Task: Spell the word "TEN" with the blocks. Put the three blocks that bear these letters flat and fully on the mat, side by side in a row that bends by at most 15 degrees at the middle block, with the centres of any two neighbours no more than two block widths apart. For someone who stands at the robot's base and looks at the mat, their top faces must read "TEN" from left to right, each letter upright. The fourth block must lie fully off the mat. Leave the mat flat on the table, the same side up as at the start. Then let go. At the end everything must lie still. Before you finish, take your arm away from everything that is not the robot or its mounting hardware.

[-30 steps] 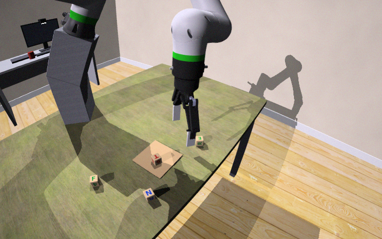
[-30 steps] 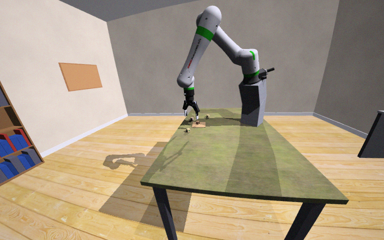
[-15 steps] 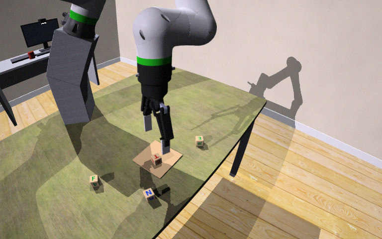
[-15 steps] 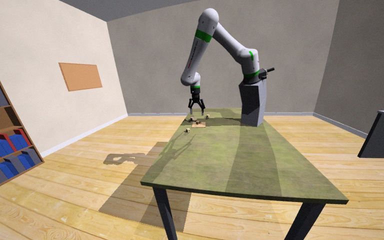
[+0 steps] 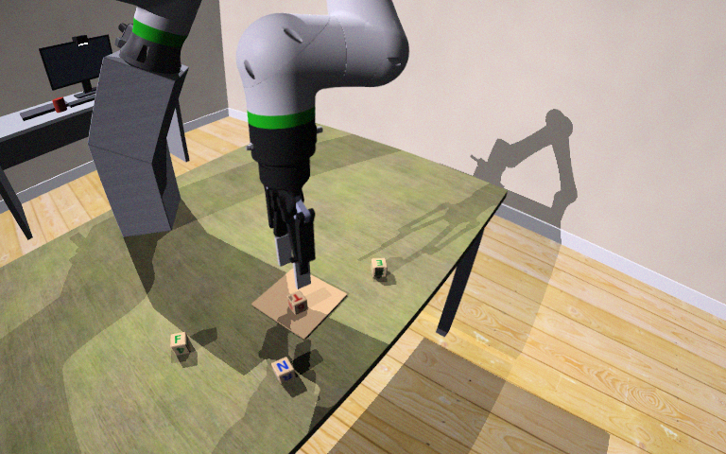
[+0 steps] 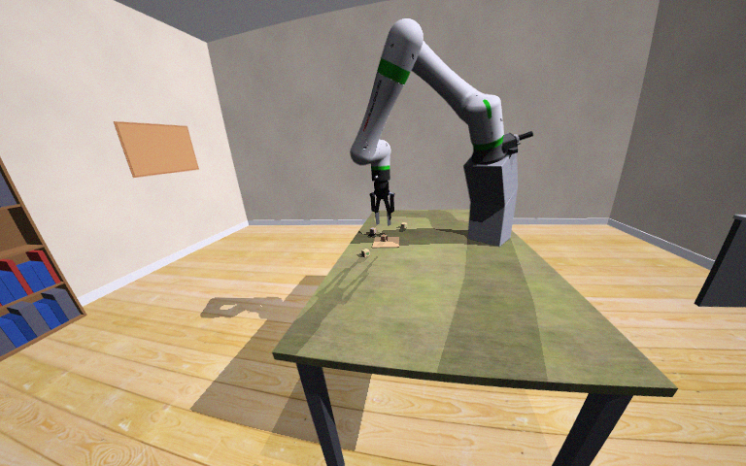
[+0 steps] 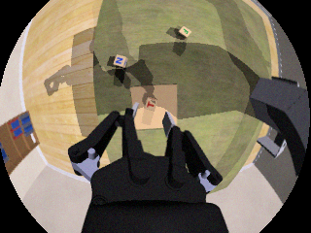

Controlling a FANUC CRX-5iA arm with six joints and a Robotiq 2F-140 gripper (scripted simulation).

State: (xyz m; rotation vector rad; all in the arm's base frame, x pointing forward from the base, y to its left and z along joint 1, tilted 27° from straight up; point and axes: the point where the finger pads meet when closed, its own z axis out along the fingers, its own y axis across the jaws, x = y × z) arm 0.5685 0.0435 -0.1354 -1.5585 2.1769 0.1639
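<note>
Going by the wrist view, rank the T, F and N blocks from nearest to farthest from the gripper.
From the gripper, in the wrist view:
1. T block: on the mat, just beyond the fingertips.
2. N block: off the mat, upper left.
3. F block: off the mat, farther up, right of centre.

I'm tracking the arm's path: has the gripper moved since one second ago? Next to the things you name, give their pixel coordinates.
Yes. In the top view, the gripper [image 5: 291,270] [image 6: 383,223] [image 7: 151,113] has shifted away from the E block [image 5: 378,269] [image 6: 365,252], towards the mat [image 5: 326,294] [image 6: 393,242] [image 7: 167,94].
</note>
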